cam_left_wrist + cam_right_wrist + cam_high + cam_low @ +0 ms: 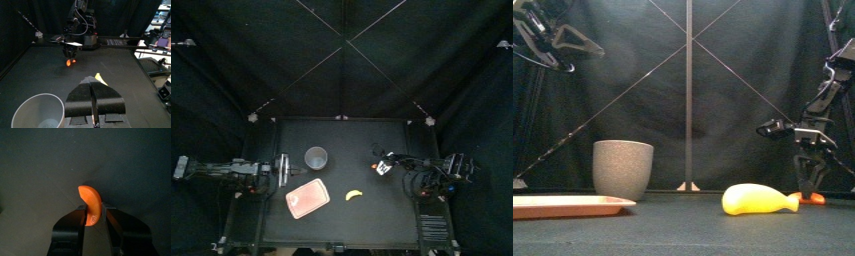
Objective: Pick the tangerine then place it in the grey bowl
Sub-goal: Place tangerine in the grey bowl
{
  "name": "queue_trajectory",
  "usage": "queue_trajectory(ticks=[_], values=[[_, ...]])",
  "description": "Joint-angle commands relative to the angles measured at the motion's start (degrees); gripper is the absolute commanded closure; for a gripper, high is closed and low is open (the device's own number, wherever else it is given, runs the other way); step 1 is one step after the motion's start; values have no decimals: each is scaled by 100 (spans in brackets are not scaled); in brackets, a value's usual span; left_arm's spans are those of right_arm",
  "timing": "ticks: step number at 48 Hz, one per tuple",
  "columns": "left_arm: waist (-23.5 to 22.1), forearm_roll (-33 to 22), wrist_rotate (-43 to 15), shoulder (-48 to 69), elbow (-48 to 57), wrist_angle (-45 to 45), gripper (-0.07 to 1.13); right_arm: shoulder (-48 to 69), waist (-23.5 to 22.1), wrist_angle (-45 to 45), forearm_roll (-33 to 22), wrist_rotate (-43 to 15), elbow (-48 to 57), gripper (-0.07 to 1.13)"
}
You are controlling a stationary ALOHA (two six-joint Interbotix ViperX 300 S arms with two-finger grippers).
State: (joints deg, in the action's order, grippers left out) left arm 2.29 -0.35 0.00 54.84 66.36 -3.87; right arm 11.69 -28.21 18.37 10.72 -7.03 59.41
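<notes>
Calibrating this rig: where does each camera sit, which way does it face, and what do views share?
Top: high overhead, looking down at the table; both arms show, left hand resting at left.
Front: table height at the front edge, looking level toward the back; right hand low at right.
Left wrist: on the left arm, facing across the table; own shut jaws show.
Right wrist: on the right arm, looking down; own jaws pinch the tangerine.
Shared: front and left wrist both show grey cup and yellow toy.
</notes>
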Motion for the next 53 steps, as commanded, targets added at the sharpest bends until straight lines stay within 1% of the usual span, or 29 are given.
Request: queue_trajectory(ticks=[1, 9, 17, 21, 27, 30, 41, 45, 53], values=[[-18, -9, 9, -26, -79, -62, 99, 53, -18, -26, -9, 9, -88, 44], [-18, 0, 9, -26, -79, -62, 99, 352, 114, 0, 44, 9, -316, 44], [-9, 0, 9, -26, -70, -79, 99, 844, 457, -35, 70, 9, -888, 44], [-9, -9, 0, -26, -79, -123, 99, 1002, 642, -193, 79, 18, -1257, 44], [0, 0, -9, -26, -70, -185, 99, 967, 905, -791, 62, 26, -1635, 44], [9, 9, -9, -26, -70, -202, 99, 835, 1055, -1310, 18, 35, -1767, 44], [18, 0, -9, -26, 18, -272, 99, -9, 1248, -2874, 0, 35, -2145, 44], [18, 0, -9, -26, 18, -290, 99, -378, 1301, -3199, -18, 35, -2364, 44], [26, -9, -9, -26, 18, -290, 99, -1143, 1477, -3560, -123, 35, -2971, 43]])
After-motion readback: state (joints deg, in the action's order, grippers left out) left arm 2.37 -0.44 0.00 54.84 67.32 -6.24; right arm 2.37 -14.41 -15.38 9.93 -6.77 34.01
